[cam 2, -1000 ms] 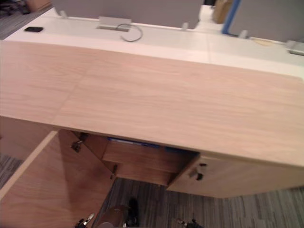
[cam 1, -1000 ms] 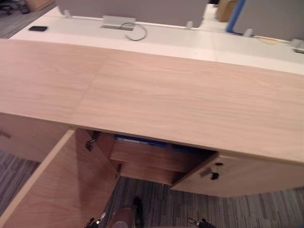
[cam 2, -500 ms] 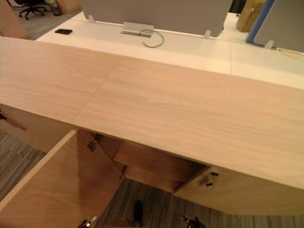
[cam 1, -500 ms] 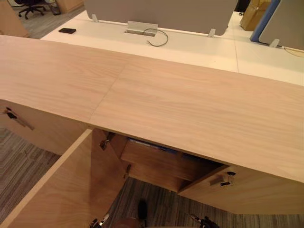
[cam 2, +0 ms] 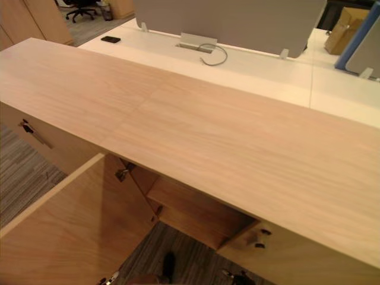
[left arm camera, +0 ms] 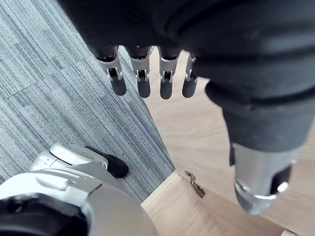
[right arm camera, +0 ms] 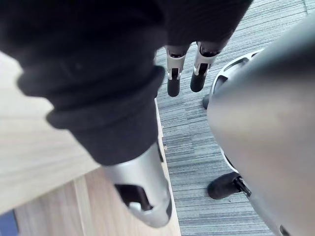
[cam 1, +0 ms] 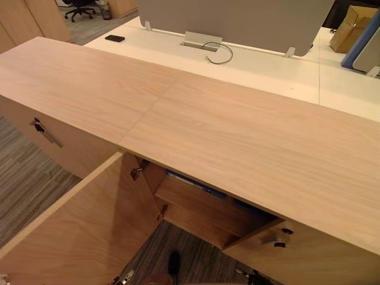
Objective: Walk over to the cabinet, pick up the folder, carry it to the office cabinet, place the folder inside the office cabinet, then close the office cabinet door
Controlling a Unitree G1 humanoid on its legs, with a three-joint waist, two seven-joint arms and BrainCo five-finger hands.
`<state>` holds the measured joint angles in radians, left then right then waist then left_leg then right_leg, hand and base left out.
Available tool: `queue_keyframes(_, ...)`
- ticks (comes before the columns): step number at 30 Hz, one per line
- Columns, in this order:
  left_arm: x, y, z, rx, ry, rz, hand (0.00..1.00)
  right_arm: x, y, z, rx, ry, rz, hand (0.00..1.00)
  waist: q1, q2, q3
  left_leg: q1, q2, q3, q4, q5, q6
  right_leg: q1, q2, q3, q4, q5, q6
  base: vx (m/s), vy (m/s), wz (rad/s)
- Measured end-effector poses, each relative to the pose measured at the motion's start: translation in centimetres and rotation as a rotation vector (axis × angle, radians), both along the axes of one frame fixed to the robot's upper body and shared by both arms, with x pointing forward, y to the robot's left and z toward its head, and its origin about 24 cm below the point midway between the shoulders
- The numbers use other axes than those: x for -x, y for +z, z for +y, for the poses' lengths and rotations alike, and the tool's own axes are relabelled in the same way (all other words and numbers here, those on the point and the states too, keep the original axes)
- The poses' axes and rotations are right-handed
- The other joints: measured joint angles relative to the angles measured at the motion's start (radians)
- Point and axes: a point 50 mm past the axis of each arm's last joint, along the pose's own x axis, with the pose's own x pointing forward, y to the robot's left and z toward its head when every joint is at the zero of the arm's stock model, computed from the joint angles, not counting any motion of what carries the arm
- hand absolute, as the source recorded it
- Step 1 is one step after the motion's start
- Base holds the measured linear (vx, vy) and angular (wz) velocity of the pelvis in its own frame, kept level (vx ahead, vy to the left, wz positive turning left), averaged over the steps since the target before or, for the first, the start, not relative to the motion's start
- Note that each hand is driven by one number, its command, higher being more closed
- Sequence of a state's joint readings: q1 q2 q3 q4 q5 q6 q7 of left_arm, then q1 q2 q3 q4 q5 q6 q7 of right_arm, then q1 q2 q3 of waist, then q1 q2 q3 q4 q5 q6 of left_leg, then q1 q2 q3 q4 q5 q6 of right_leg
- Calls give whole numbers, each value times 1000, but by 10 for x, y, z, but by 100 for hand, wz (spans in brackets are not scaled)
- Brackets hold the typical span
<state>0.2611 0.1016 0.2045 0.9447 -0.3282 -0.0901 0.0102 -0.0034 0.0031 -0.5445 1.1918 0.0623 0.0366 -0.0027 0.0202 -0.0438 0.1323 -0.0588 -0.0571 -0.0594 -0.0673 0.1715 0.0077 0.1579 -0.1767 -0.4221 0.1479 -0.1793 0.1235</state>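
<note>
In the left eye view, the long wooden office cabinet [cam 1: 237,136] runs across the scene with one door open: the left door [cam 1: 77,231] is swung wide toward the camera and the right door [cam 1: 314,261] is closed. The blue folder [cam 1: 193,182] shows as a thin strip on the shelf [cam 1: 196,205] inside, just under the cabinet top. Behind the cabinet is a white desk [cam 1: 267,74] carrying one black phone [cam 1: 114,38] and one looped grey cable [cam 1: 221,54], with a grey partition [cam 1: 237,18] at its back and one cardboard box [cam 1: 349,25] off to the right. In the right eye view, one metal hinge [cam 2: 122,174] sits inside the left door, and a slim handle [cam 2: 32,133] is on the neighbouring front. In the left wrist view, the left hand [left arm camera: 143,83] hangs released, fingers straight, grasping nothing, above striped grey carpet [left arm camera: 44,73] beside a door edge. In the right wrist view, the right hand [right arm camera: 174,76] is likewise released and holds nothing, beside the wood.
</note>
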Motion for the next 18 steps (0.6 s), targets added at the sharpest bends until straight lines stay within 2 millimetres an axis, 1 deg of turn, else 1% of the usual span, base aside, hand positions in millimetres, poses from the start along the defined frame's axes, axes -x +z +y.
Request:
queue_keyframes(1,-1,0,0,-1,3,-2,0,3,-1,0,0,-2,8,0,0,-2,0,0,12,-32,-3,11,-15,13,18,-34,-2,0,0,-33,-121,52)
queue_keyframes(4,-1,0,0,8,23,-8,0,8,-1,-2,4,-6,19,0,2,-1,0,-18,22,-82,-2,29,-31,24,40,-77,-2,-1,-2,-60,-90,58)
queue_keyframes(5,-1,0,0,11,27,-10,0,9,-1,-2,4,-6,19,0,2,-1,0,-29,22,-92,-1,32,-34,25,42,-92,-2,-2,-4,-68,-34,50)
queue_keyframes(6,-2,0,-1,12,27,-13,0,9,-1,-2,4,-9,19,0,3,-2,2,-30,21,-91,-1,30,-27,27,42,-105,-2,-5,-8,-82,-9,43)
queue_keyframes(7,-6,1,-1,11,17,-24,0,9,-1,-2,3,-21,19,0,1,-5,7,-43,23,-29,5,11,-1,34,35,-134,-5,-9,-16,-111,15,50)
queue_keyframes(8,-11,3,-1,8,-8,-39,0,10,-2,-2,1,-29,21,0,0,-11,10,-57,26,67,35,-15,21,30,17,-165,-19,-12,-22,-125,36,49)
queue_keyframes(9,-16,4,0,0,-23,-52,0,11,-2,-2,2,-31,22,0,-1,-15,13,-83,32,118,92,-27,32,30,4,-182,-16,-13,-22,-111,75,51)
queue_keyframes(10,-20,6,1,-6,-41,-66,0,11,-1,-4,4,-33,22,0,-1,-16,17,-119,43,197,215,-76,37,30,-16,-202,-2,-13,-22,-26,142,48)
queue_keyframes(11,-23,8,-1,-7,-55,-84,0,13,-1,-6,9,-42,26,0,-1,-15,18,-137,57,263,345,-163,31,32,-37,-215,14,-20,-17,70,212,51)
queue_keyframes(12,-26,10,-1,-8,-62,-102,0,14,-1,-8,10,-55,28,0,-2,-11,21,-142,67,290,401,-244,29,33,-49,-228,34,-29,-7,126,220,45)
queue_keyframes(13,-26,11,-1,-10,-64,-105,0,14,-1,-8,11,-64,26,0,-2,-13,25,-149,60,290,403,-250,52,32,-56,-232,49,-35,1,124,224,40)
queue_keyframes(14,-30,12,2,-17,-75,-118,0,15,-2,-5,0,-74,26,0,-1,-18,28,-150,32,278,383,-248,57,23,-70,-233,61,-40,6,123,238,46)
queue_keyframes(15,-32,14,4,-21,-92,-125,0,14,-2,-3,-7,-84,22,0,0,-26,27,-150,-1,259,346,-236,73,16,-79,-232,55,-40,5,115,215,49)
queue_keyframes(16,-34,14,3,-20,-96,-128,0,14,-2,-4,-9,-92,21,0,-2,-28,26,-149,-15,248,333,-232,77,17,-81,-231,49,-41,3,100,170,60)
queue_keyframes(17,-35,15,2,-15,-101,-135,0,15,-2,-4,-13,-109,19,0,-4,-25,29,-147,-41,231,310,-227,79,17,-92,-230,41,-42,3,79,164,55)
queue_keyframes(18,-35,14,1,-10,-101,-137,0,14,-2,-3,-17,-110,18,0,-1,-24,29,-139,-63,218,286,-217,88,20,-103,-230,39,-42,3,76,159,48)
